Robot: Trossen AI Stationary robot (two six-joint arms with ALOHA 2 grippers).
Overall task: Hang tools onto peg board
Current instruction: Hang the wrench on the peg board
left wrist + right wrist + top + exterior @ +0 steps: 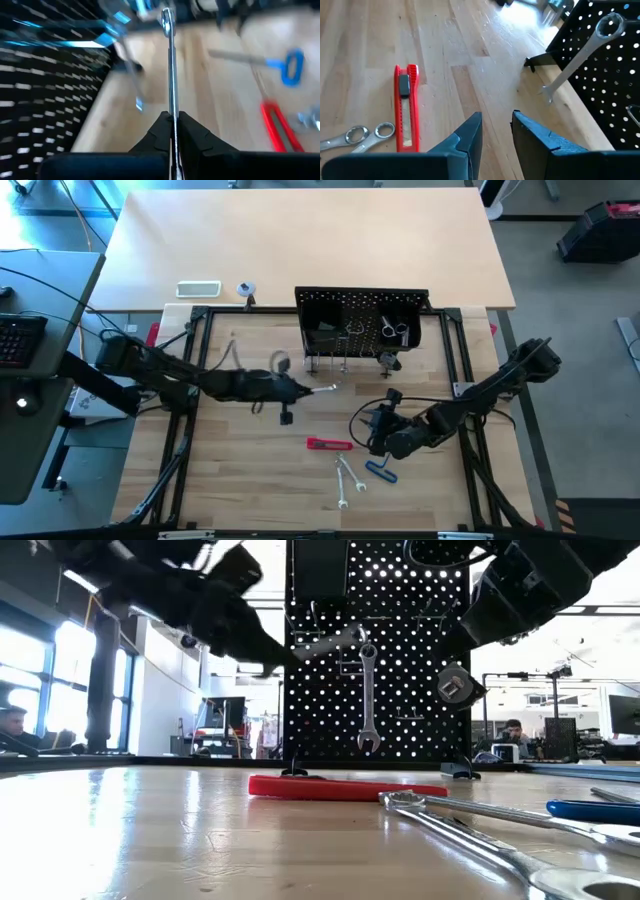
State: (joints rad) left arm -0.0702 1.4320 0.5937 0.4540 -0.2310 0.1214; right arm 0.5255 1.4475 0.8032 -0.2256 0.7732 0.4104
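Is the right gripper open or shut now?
Open: the right gripper shows a clear gap between its fingers, holding nothing, above the table.

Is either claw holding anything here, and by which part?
The left claw grips a slim silver wrench by one end of its shaft. The right claw is open, holding nothing.
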